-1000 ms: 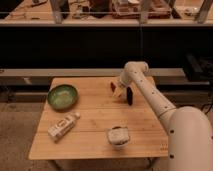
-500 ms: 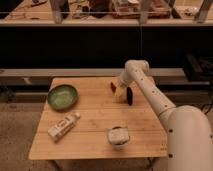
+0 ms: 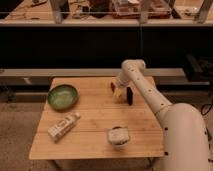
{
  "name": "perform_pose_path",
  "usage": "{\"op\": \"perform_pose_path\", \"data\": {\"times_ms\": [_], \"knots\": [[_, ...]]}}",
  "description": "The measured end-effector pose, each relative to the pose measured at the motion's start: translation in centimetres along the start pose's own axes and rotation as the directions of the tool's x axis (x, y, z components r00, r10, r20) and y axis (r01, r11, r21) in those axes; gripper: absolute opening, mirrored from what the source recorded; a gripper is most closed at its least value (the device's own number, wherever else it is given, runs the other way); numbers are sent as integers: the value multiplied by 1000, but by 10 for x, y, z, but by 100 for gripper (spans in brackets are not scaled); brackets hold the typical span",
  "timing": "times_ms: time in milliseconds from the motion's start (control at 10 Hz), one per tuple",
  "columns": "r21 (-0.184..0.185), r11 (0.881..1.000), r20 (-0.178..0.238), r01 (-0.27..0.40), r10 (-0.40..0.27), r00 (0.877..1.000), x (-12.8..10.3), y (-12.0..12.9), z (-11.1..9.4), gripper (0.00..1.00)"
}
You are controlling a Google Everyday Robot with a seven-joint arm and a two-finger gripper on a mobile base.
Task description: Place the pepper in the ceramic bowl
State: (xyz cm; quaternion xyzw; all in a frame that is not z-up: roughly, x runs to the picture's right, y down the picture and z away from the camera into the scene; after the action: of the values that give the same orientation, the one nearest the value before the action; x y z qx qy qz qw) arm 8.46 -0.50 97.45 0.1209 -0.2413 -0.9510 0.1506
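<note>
The pepper (image 3: 112, 86) is a small dark red piece lying on the wooden table (image 3: 95, 117) near its far edge. My gripper (image 3: 118, 92) hangs low over the table just right of the pepper, close to it. The arm reaches in from the right. The ceramic bowl (image 3: 63, 96) is a wide green dish at the table's left side, well apart from the gripper and holding nothing.
A near-black elongated vegetable (image 3: 130, 96) lies just right of the gripper. A white bottle (image 3: 63, 126) lies on its side at the front left. A small white bowl (image 3: 118, 135) stands near the front edge. Dark shelving runs behind the table.
The gripper has stayed at about the same height beside the pepper. The pepper, the bowl and the other things have not moved.
</note>
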Motion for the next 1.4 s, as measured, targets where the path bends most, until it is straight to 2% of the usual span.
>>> {"op": "perform_pose_path", "data": {"times_ms": [600, 700, 800, 1000, 1400], "knots": [[3, 1000, 48, -5, 5, 999, -7, -4, 14, 79], [4, 1000, 52, -6, 6, 999, -7, -4, 16, 75], [6, 1000, 60, -7, 6, 998, -8, -6, 18, 62], [9, 1000, 69, -6, 5, 998, -8, -7, 20, 52], [12, 1000, 89, 2, -3, 996, -6, -8, 21, 52]]}}
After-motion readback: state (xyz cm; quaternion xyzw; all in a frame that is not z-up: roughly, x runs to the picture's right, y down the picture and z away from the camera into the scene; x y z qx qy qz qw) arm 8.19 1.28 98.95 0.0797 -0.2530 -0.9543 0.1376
